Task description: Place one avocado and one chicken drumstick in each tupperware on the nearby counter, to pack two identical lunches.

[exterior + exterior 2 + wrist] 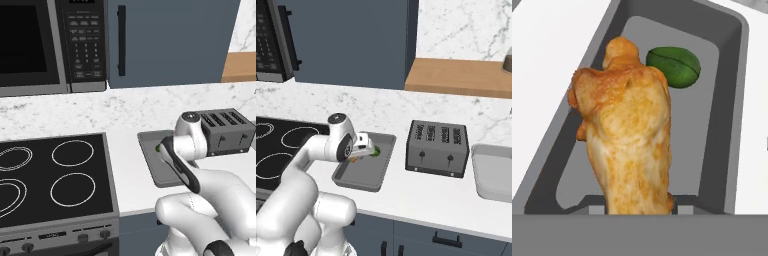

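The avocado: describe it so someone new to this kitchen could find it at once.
On the white counter, between the stove and the toaster, lies a shallow dark grey tupperware. The avocado lies inside at its far end: small, dark green, rounded, unlike the golden chicken drumstick beside it.

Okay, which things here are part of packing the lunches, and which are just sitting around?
Job: chicken drumstick held in the gripper; avocado; dark tupperware; second, lighter tupperware; counter.
Lying about: toaster; microwave; stove; wooden shelf.
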You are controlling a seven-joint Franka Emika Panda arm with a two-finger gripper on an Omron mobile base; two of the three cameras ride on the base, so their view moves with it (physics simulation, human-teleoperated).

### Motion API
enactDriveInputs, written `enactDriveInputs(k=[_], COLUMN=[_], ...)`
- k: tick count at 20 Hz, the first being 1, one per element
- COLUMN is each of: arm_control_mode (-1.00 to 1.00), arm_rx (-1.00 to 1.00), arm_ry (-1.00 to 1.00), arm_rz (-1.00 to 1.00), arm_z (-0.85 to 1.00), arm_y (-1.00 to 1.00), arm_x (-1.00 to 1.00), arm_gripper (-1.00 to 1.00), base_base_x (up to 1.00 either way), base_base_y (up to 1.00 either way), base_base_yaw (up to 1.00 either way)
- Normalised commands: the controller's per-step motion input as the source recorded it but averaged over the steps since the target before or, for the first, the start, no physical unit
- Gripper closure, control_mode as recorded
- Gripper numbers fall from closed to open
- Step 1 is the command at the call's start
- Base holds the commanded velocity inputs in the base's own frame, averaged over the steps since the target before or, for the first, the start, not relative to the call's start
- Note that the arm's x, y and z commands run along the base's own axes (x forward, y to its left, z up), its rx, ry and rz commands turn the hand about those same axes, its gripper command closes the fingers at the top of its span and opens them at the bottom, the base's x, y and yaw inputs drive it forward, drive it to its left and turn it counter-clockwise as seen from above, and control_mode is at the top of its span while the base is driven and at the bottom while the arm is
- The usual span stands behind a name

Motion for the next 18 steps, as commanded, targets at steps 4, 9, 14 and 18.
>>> enactDriveInputs(k=[4,9,14,18], arm_control_mode=[-1.00,-1.00,-1.00,-1.00], arm_rx=[0.00,0.00,0.01,0.00], arm_ry=[0.00,0.00,0.00,0.01], arm_rz=[0.06,0.07,0.07,0.07], arm_z=[-0.36,-0.36,-0.28,-0.31], arm_y=[-0.02,-0.06,-0.08,-0.02], arm_x=[0.30,0.17,0.06,0.09], arm_gripper=[1.00,1.00,1.00,1.00], base_base_x=[0.00,0.00,0.00,0.00], base_base_y=[0.00,0.00,0.00,0.00], base_base_yaw=[0.00,0.00,0.00,0.00])
